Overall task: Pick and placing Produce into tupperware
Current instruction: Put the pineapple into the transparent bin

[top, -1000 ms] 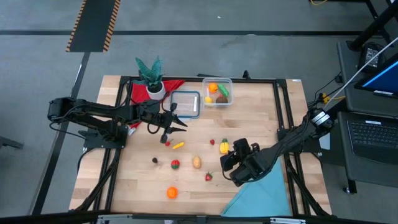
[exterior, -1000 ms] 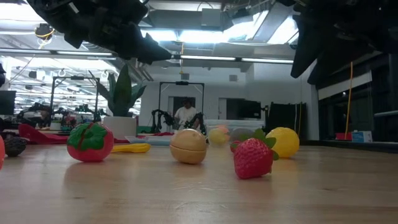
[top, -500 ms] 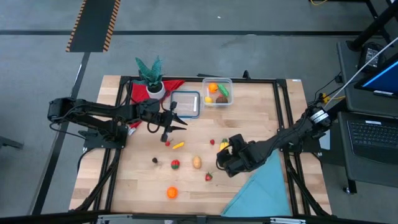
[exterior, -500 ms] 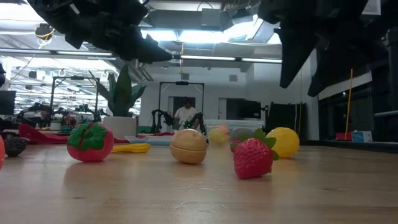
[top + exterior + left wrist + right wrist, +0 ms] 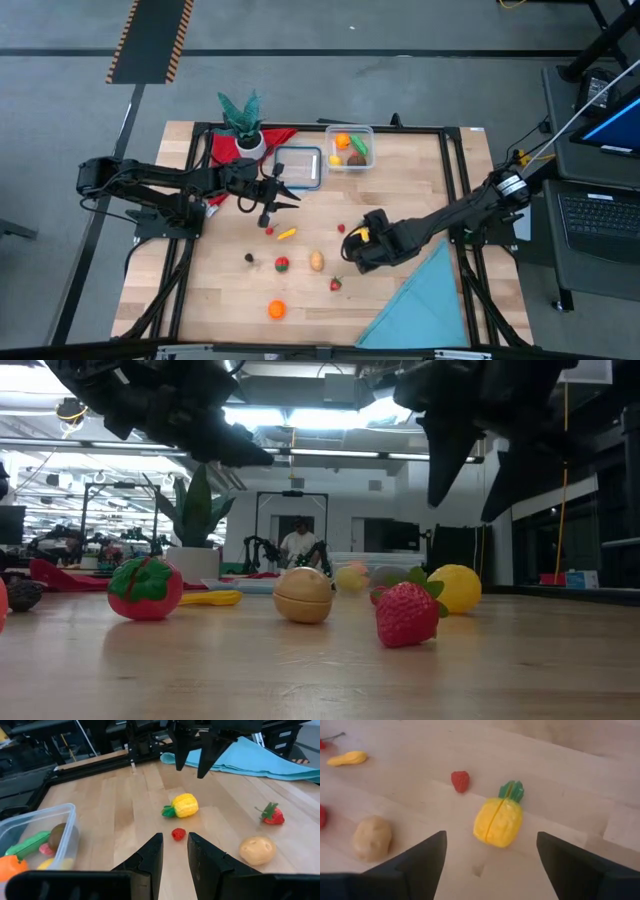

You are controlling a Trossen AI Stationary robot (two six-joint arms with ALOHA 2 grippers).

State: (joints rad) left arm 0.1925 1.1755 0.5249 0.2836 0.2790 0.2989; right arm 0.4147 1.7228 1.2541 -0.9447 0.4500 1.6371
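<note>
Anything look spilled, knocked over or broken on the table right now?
Nothing stands out. The tub sits upright with a few pieces inside, the rest of the produce lies loose on the wood, and the right gripper hangs open over the pineapple. The left gripper waits beside the lid.

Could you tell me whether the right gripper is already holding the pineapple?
No, the right gripper is open above the table, and the pineapple lies untouched on the wood between its fingers.

Over the last second the right hand [image 5: 350, 243] has shifted only slightly and opened above the yellow pineapple [image 5: 498, 820], fingers spread wide.
</note>
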